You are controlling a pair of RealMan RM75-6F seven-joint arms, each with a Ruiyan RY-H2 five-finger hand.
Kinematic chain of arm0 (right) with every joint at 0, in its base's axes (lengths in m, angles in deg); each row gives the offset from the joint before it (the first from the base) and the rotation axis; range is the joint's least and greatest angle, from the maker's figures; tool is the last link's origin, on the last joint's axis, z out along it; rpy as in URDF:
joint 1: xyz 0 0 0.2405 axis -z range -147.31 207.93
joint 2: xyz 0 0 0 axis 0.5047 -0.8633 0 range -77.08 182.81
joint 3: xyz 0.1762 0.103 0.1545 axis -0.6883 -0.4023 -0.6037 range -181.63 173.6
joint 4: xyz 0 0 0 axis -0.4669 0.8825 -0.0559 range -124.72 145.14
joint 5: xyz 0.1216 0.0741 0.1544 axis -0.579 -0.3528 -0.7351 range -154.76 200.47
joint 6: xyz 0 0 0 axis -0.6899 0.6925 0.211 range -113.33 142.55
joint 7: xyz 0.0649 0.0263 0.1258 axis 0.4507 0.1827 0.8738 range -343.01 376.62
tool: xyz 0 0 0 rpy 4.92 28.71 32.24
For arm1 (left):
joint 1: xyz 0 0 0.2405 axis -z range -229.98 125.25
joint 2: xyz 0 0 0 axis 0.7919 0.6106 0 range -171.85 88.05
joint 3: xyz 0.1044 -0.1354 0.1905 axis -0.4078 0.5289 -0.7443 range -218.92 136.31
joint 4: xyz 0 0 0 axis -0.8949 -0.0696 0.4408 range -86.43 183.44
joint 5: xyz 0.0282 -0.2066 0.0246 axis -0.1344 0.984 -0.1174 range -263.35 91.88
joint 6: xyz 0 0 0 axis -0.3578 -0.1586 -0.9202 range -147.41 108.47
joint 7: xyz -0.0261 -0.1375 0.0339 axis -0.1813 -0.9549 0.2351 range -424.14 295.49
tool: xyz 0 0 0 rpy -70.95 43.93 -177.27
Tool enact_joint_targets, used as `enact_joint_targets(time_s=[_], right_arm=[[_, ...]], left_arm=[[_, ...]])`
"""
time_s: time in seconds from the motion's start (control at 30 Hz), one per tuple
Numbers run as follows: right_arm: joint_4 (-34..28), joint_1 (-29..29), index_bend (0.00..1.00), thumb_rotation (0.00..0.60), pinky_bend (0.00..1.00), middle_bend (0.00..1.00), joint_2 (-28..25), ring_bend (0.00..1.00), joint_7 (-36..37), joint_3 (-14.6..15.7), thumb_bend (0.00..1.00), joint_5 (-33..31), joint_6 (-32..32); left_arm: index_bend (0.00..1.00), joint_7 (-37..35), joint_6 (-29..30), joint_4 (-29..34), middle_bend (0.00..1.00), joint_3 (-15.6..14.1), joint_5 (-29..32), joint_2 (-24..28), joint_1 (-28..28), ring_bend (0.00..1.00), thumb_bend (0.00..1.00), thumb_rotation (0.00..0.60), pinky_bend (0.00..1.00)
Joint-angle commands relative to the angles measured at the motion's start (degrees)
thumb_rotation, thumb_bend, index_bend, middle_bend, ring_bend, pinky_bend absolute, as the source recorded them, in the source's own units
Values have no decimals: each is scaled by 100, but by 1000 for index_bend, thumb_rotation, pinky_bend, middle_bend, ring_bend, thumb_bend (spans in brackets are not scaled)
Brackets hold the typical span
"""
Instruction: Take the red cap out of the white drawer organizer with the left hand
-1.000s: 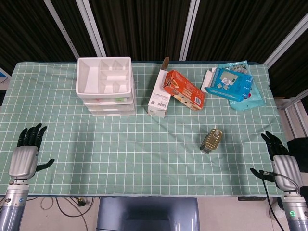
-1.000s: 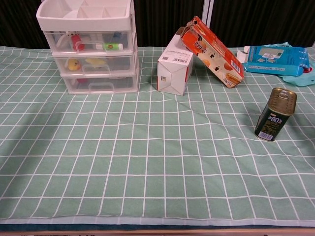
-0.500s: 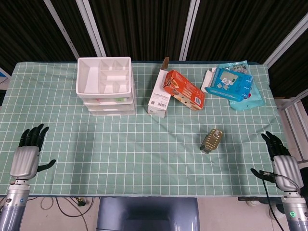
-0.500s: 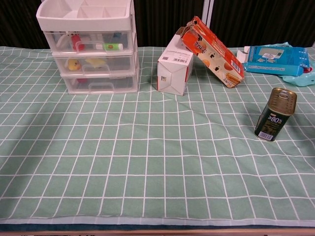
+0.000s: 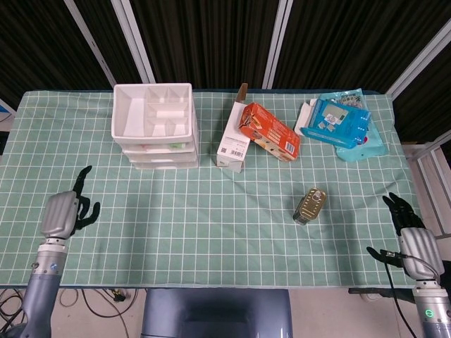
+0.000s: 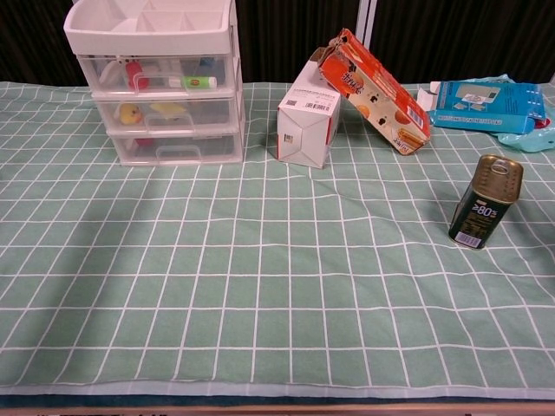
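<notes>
The white drawer organizer (image 5: pixel 118 116) stands at the back left of the table, with an open tray on top and three clear drawers, all pushed in. In the chest view its drawer fronts (image 6: pixel 156 82) show small items inside. A red piece (image 6: pixel 133 68) lies in the top drawer and another red bit (image 6: pixel 144 140) in the bottom one; I cannot tell which is the cap. My left hand (image 5: pixel 65 211) hovers over the table's front left, palm down, fingers apart and empty, far from the organizer. My right hand (image 5: pixel 412 238) is at the front right edge, fingers spread, empty. Neither hand shows in the chest view.
A white carton (image 5: pixel 233 143) stands right of the organizer with an orange box (image 5: pixel 270 132) leaning on it. A gold-topped can (image 5: pixel 309 205) stands right of centre. Blue packets (image 5: pixel 340 122) lie at the back right.
My left hand has moved right and inward over the table and turned slightly. The right hand and the objects have not moved.
</notes>
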Motion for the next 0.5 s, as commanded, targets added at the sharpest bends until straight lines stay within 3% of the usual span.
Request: enact_joint_targets(time_s=[0.03,0.27,0.5], right_arm=[[-2,-3,0,600,218,0,-4,0,10,-2,65,-5,-6],[-12,-5,0,600,219,0,-19,0,66,-2,64,-26,-34],[-23,-11,0,600,219,0,-34,0,120,-6,65,-49,-64]], left_arm=[[0,-304,-750,333,955,658,1285,-235,617,951,458,600,1000],[0,-702,-1383,85,974,1193,2717,-568,1231,967,459,600,1000],[0,-842,-1741,-314,978,1347,3472,-790,1707,972,459,600,1000]])
